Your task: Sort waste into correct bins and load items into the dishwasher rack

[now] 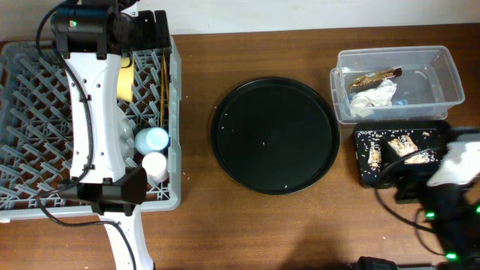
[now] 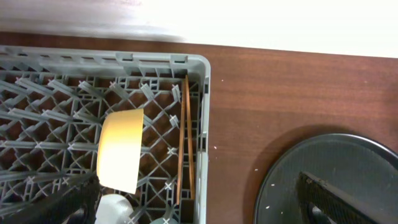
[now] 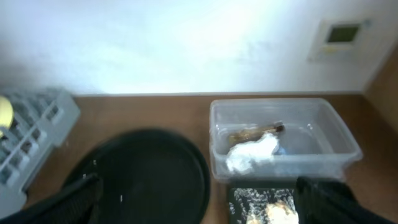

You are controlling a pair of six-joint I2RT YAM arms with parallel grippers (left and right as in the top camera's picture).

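The grey dishwasher rack point(image 1: 30, 75) at the left holds a yellow cup point(image 1: 125, 79) on its side, a pair of thin brown chopsticks, a blue cup point(image 1: 152, 139) and a white cup point(image 1: 154, 163). My left gripper point(image 1: 148, 30) hangs over the rack's far right corner. In the left wrist view it point(image 2: 199, 208) is open and empty, with the yellow cup point(image 2: 121, 149) and brown chopsticks point(image 2: 185, 149) below. My right gripper point(image 1: 401, 180) is high over the black bin. In the right wrist view it point(image 3: 199, 205) is open and empty.
A round black tray point(image 1: 274, 135) with a few crumbs lies mid-table. A clear bin point(image 1: 446, 75) at the back right holds a brown wrapper point(image 1: 375, 76) and crumpled tissue point(image 1: 373, 97). The black bin holds food scraps point(image 1: 409, 146). The wall is close behind.
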